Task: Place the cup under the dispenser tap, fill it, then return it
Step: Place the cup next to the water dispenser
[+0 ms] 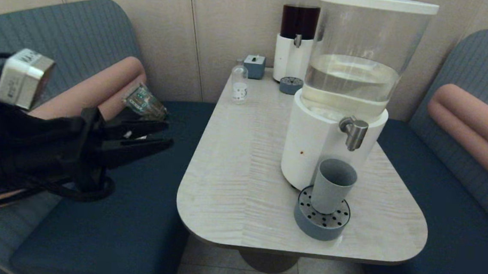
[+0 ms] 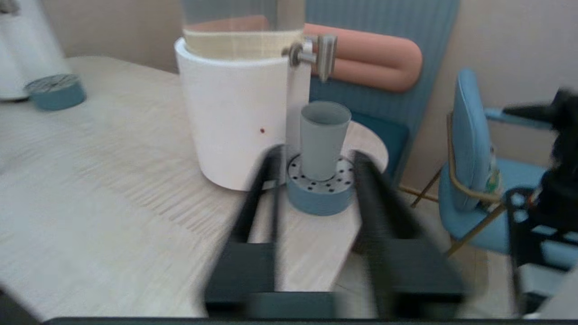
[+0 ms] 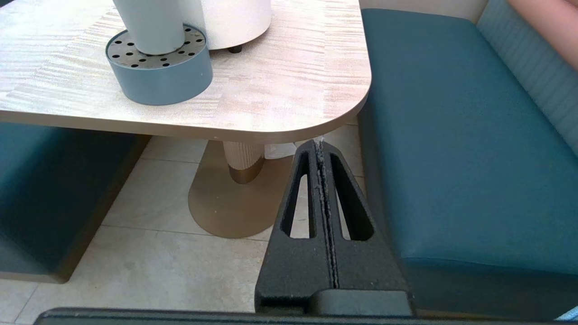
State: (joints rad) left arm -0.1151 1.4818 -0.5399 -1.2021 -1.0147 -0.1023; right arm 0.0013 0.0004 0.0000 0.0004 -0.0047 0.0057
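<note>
Left gripper [image 1: 164, 136] hung off the table's left side, over the bench seat, well apart from the cup and pointing toward the table. Its two dark fingers [image 2: 259, 189] were spread with a clear gap between them and held nothing — in the left wrist view the cup stood framed in that gap, farther off. Right gripper [image 3: 319, 143] sat beside the table's near right corner, above tabletop height, its fingers pressed flat together on nothing.

On the table [image 1: 243, 154], near the front edge, lay the round blue drip tray [image 1: 321, 222] with its perforated steel top. The cup [image 1: 333, 186] stood on it — upright, long axis vertical, open mouth facing up, narrower end down on the holes. It sat toward the back of the tray, just beside the white base of the dispenser [image 1: 334, 134].

The tap [image 1: 354, 133] jutted from that base above the cup, spout pointing down; the cup's mouth lay below it with a gap between. Colourless liquid filled part of the clear tank.

Farther back stood a small clear bottle [image 1: 239, 84], a small blue box [image 1: 254, 65], a second drip tray [image 1: 291, 85], and a dark-liquid dispenser [image 1: 296, 33] against the wall.
</note>
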